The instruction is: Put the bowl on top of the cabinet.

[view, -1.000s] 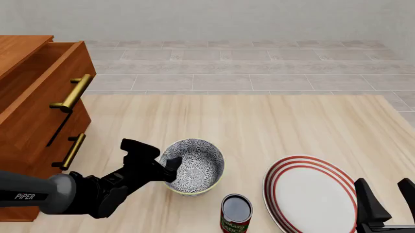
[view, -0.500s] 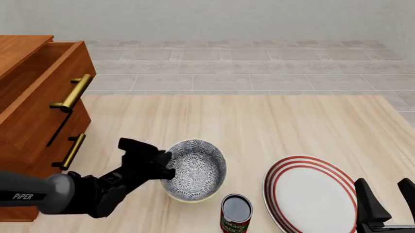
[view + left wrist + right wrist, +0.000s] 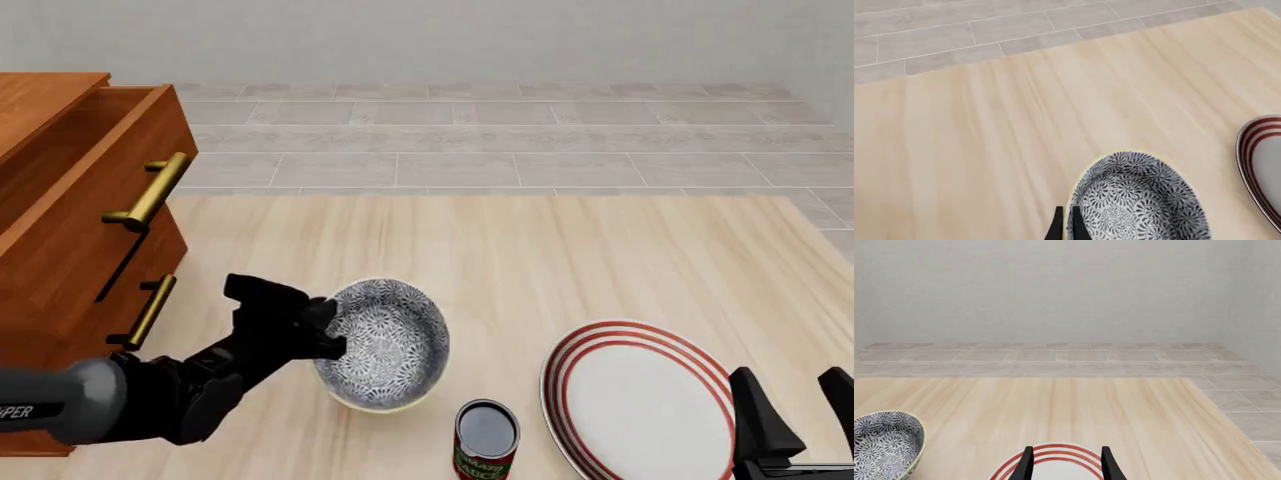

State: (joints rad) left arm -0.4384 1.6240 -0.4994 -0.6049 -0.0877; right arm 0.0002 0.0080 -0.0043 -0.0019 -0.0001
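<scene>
The bowl (image 3: 387, 342), grey-and-white patterned with a cream rim, hangs tilted just above the table, left of centre. My left gripper (image 3: 328, 336) is shut on the bowl's left rim. In the left wrist view the two fingers (image 3: 1055, 228) pinch the rim of the bowl (image 3: 1137, 202). The reddish-brown cabinet (image 3: 67, 230) stands at the far left with its top drawer pulled partly out. My right gripper (image 3: 797, 402) is open at the bottom right, nothing between its fingers. The right wrist view shows the right gripper (image 3: 1067, 463) and the bowl (image 3: 884, 446) far to one side.
A white plate (image 3: 638, 400) with red rings lies right of the bowl, under the right gripper, and shows as the plate (image 3: 1054, 449) and the plate (image 3: 1262, 165). A can (image 3: 485, 440) stands close to the bowl's near side. Brass handles (image 3: 150, 190) stick out from the cabinet's front.
My left gripper closed on the bowl's rim, then lifted and tipped the bowl, carrying it a little left and away from the can. The right arm stayed still.
</scene>
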